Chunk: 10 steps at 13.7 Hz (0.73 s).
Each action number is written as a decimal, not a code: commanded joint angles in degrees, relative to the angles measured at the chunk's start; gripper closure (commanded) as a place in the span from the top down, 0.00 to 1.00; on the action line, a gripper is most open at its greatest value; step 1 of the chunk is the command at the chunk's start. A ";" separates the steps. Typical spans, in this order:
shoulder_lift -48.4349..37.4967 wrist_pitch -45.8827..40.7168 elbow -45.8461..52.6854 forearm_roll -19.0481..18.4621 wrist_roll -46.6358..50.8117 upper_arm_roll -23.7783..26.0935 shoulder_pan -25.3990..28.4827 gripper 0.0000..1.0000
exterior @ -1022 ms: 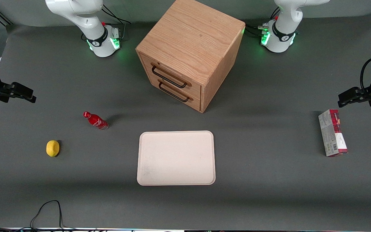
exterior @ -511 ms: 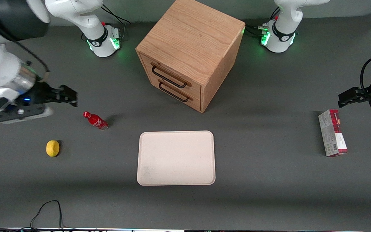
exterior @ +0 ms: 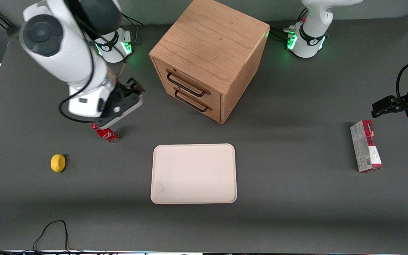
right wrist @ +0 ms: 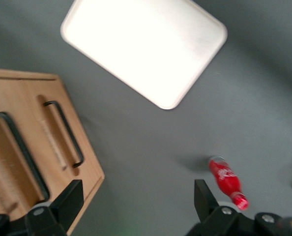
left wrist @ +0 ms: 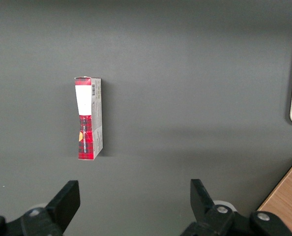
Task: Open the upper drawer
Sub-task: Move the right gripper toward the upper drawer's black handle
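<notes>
Nearest the front camera: cream tray (exterior: 193, 173), bare, flat on the grey table (exterior: 296, 198). Toward the working arm's end, yellow lemon (exterior: 58, 163) and upright red bottle (exterior: 105, 133). Toward the parked arm's end, red-and-grey carton (exterior: 366, 150) lying flat, shown fully in the left wrist view. Above the bottle, in the air: gripper (exterior: 135, 89), fingers (right wrist: 70, 196) spread wide per the right wrist view, touching nothing. Farther back: oak cabinet (exterior: 211, 46), upper drawer (exterior: 186, 83) closed, black handle (right wrist: 18, 147) untouched.
</notes>
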 commanded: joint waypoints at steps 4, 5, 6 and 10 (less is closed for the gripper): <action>2.42 2.35 0.75 -0.89 -6.48 -0.28 9.26 1.00; 2.34 2.87 0.23 -0.90 -6.75 -0.28 9.53 1.00; 1.90 3.40 -0.48 -0.90 -7.44 -0.19 9.79 1.00; 1.02 5.16 -3.90 0.32 -9.64 -0.46 10.76 1.00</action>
